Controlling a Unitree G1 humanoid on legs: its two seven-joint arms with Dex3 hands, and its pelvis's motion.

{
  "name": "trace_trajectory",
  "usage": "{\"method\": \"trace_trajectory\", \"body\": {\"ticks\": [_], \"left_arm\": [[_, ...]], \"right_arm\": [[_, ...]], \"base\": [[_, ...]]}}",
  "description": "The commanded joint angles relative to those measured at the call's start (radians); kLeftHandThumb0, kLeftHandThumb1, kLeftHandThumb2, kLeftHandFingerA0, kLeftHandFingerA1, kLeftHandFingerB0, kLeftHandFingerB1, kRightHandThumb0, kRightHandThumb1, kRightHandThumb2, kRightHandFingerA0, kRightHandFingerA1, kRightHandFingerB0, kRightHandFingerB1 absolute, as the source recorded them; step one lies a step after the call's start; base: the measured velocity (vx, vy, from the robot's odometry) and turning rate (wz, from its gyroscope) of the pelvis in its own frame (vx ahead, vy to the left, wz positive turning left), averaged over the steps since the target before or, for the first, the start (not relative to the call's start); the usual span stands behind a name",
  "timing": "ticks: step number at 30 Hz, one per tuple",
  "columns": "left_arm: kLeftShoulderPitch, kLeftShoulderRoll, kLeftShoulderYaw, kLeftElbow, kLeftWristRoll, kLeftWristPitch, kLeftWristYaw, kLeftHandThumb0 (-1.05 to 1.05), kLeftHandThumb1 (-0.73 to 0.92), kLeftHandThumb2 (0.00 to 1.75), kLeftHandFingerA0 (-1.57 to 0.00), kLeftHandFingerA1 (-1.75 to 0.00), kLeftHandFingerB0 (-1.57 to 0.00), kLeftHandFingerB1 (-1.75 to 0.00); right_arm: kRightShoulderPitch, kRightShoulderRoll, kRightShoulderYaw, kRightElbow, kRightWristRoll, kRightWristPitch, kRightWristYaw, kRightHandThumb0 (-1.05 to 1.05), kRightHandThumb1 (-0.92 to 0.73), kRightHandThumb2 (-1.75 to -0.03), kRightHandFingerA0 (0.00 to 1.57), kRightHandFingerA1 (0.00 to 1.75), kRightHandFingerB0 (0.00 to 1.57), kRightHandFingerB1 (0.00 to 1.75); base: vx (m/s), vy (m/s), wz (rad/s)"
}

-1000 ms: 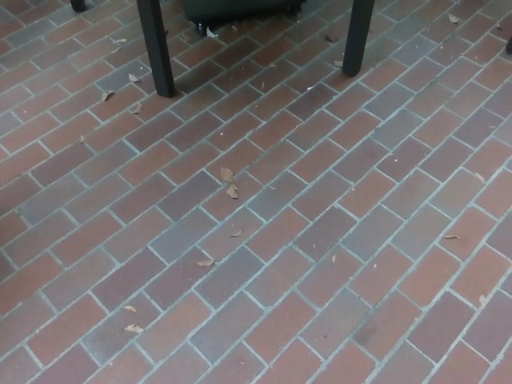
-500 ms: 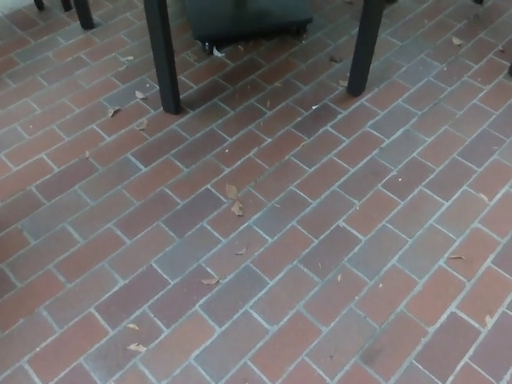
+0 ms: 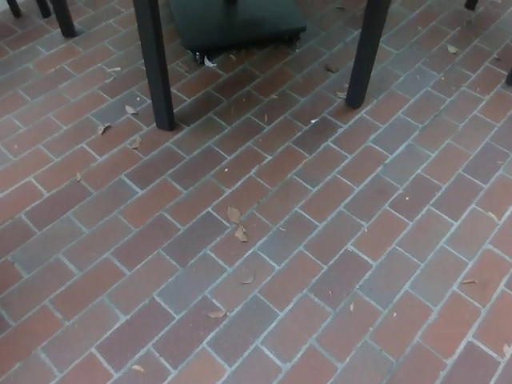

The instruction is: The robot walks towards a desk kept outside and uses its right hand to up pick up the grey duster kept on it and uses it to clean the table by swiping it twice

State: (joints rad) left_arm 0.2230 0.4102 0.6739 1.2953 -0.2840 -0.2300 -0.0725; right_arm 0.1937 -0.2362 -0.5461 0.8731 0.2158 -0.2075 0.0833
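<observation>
Only the lower part of the desk shows at the top of the head view: a black left leg (image 3: 155,68) and a black right leg (image 3: 365,52) standing on the brick paving. The desk top and the grey duster are out of the picture. Neither of my hands nor any part of my arms shows.
A dark flat base (image 3: 234,24) on small wheels sits on the bricks between and behind the two legs. More thin dark legs (image 3: 62,18) stand at the top left. Dry leaves (image 3: 237,225) lie scattered over the red-brown brick floor (image 3: 304,264).
The whole picture has shifted: the desk legs and dark base show more fully and the leaves lie lower in the picture, so the camera has moved forward or tilted up.
</observation>
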Motion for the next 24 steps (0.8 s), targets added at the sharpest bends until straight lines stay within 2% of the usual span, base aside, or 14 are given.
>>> {"method": "trace_trajectory", "body": {"ticks": [1,2,7,11,13,18,19,24], "left_arm": [[-0.005,-0.002,-0.005,0.001,-0.014,-0.029,0.003,0.01,0.69,0.59,-0.87,-0.56,-0.83,-0.55],[-0.006,-0.001,-0.005,0.002,-0.014,-0.027,0.004,0.01,0.69,0.59,-0.87,-0.56,-0.83,-0.55],[-0.004,-0.003,-0.004,0.002,-0.021,-0.033,-0.003,0.02,0.70,0.62,-0.84,-0.56,-0.82,-0.56],[-0.006,-0.002,-0.009,-0.001,-0.019,-0.030,0.003,-0.02,0.72,0.61,-0.85,-0.56,-0.83,-0.56],[-0.004,-0.002,-0.008,0.000,-0.022,-0.031,0.000,-0.01,0.70,0.61,-0.84,-0.56,-0.82,-0.56],[-0.002,-0.003,-0.009,0.000,-0.026,-0.032,-0.004,-0.01,0.70,0.61,-0.84,-0.56,-0.82,-0.56],[-0.003,-0.004,-0.009,-0.001,-0.026,-0.031,-0.001,0.00,0.70,0.61,-0.84,-0.56,-0.81,-0.56],[-0.001,-0.004,-0.017,-0.002,-0.021,-0.035,0.003,-0.04,0.70,0.60,-0.84,-0.55,-0.79,-0.54]], "right_arm": [[-0.005,-0.020,-0.001,-0.005,0.018,-0.027,-0.002,-0.02,-0.74,-0.61,0.77,0.53,0.65,0.49],[-0.005,-0.019,-0.002,-0.005,0.019,-0.025,-0.002,-0.02,-0.74,-0.61,0.77,0.53,0.65,0.49],[-0.009,-0.026,0.009,0.002,0.014,-0.031,0.002,0.03,-0.75,-0.63,0.74,0.53,0.63,0.50],[-0.002,-0.020,0.010,-0.015,0.022,-0.033,0.002,0.01,-0.73,-0.68,0.76,0.56,0.66,0.53],[-0.005,-0.022,0.010,-0.007,0.025,-0.034,0.003,-0.03,-0.74,-0.62,0.78,0.56,0.66,0.50],[-0.010,-0.025,0.011,0.006,0.030,-0.037,0.005,-0.03,-0.74,-0.62,0.78,0.56,0.66,0.50],[-0.006,-0.026,0.017,-0.001,0.024,-0.038,0.001,-0.09,-0.72,-0.61,0.75,0.53,0.64,0.49],[0.002,-0.024,0.027,-0.021,0.021,-0.037,-0.002,-0.06,-0.74,-0.63,0.76,0.54,0.67,0.51]], "base": [[0.37,-0.177,0.14],[0.44,-0.227,-0.99],[0.41,-0.258,0.07],[0.33,-0.049,-0.10],[0.25,0.050,-0.21],[0.42,0.163,-0.22],[0.56,0.206,0.27],[0.40,0.132,0.07]]}}
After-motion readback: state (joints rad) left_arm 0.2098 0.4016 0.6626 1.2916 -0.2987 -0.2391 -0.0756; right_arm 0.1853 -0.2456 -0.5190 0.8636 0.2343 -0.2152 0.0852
